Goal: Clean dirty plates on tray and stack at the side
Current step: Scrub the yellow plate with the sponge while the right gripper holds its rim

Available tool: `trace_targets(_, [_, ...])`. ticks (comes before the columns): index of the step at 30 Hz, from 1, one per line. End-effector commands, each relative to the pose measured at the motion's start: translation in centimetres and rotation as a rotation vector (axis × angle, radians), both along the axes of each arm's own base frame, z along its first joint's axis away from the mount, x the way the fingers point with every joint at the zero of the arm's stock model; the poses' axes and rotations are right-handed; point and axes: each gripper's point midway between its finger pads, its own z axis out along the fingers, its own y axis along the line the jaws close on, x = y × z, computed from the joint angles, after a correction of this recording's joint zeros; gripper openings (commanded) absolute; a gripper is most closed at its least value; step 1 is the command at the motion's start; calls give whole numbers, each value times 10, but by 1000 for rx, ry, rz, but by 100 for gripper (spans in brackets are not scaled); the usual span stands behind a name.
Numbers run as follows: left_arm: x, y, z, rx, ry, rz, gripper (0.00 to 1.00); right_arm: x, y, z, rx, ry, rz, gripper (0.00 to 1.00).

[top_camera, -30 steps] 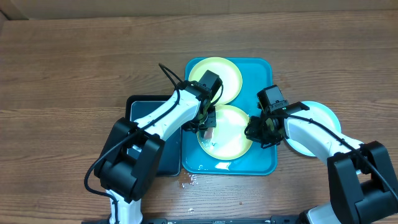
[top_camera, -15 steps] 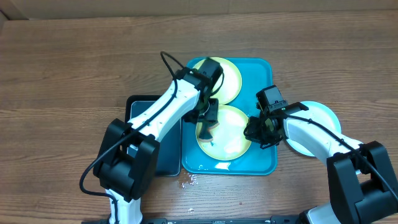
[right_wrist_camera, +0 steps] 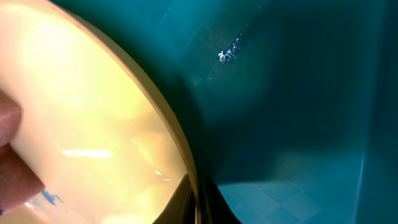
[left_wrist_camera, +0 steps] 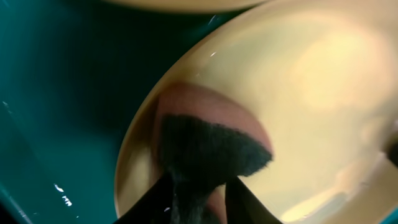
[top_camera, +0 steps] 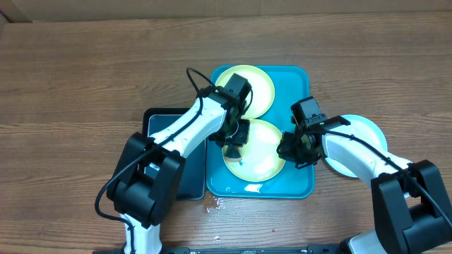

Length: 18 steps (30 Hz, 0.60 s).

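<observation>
Plates: the near plate [top_camera: 260, 152] lies in the tray [top_camera: 296, 88] below the far plate [top_camera: 254, 81], the pale blue plate [top_camera: 364, 130] out on the worktop [top_camera: 70, 85]. Your left gripper [top_camera: 233, 141] clamps a sponge [left_wrist_camera: 211, 146] against the near plate to scrub it. Your right gripper [top_camera: 289, 149] pinches its rim, likely steadying it.

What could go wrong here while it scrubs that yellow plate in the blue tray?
1. The right gripper pinches only the thin rim of the near plate. Pushing with the sponge in the left gripper might slip the plate free or tip it.
2. The far plate lies right against it, so a shove could knock that one too.
3. A blue smear near the rim could be missed.
</observation>
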Motion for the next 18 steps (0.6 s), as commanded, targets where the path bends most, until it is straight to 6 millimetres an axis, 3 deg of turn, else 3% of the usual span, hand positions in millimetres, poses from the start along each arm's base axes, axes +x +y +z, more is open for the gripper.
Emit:
trace_targets(1, [-10, 1, -15, 10, 38, -17, 18, -2, -11, -11, -62, 19, -29, 4])
trace_targets(3, [-11, 1, -15, 11, 42, -19, 12, -2, -11, -11, -62, 19, -29, 4])
trace_targets(5, [-15, 3, -16, 21, 56, -21, 20, -2, -11, -11, -62, 19, -29, 4])
trace_targets(8, [-17, 3, -16, 24, 62, -21, 4, -2, -11, -11, -62, 19, -28, 4])
trace_targets(14, [-11, -7, -15, 3, 28, -14, 4, -2, -11, -11, -62, 19, -28, 4])
trace_targets(18, [4, -28, -12, -82, 10, 158, 4, -2, -11, -11, -62, 19, -29, 4])
